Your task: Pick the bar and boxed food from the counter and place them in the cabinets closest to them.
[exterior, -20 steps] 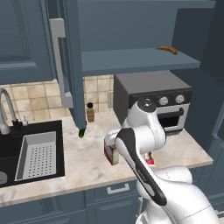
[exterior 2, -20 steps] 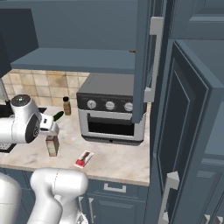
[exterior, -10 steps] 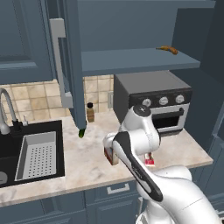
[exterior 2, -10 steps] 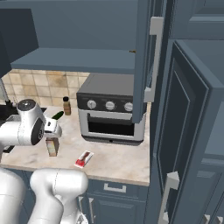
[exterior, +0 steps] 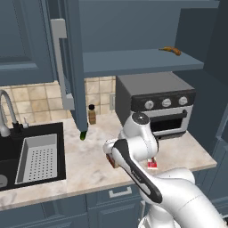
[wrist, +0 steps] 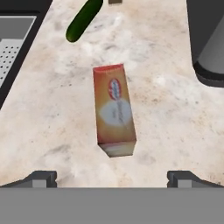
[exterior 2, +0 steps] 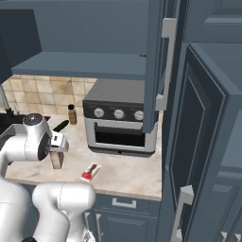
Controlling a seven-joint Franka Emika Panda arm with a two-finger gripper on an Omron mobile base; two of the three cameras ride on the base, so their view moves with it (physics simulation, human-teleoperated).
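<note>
Arm has swung down: claw (wrist: 112,178) spread wide, empty, poised over the tan-brown upright boxed food carton (wrist: 114,109) on the beige marbled counter (wrist: 52,118). Grasp looks next. Red-and-white wrapped bar (exterior 2: 90,171) untouched, nearer the counter's front edge.

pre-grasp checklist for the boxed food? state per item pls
1. Gripper open: ok, fingertips spread wide.
2. Gripper above the boxed food: ok, carton sits ahead of the fingertips in the hand view.
3. Boxed food upright on the counter: ok.
4. Cucumber apart from the carton: ok.
5. Bar out of the way: ok, lies apart on the counter.
6. Cabinet shelf open to receive: ok, door stands open.
</note>
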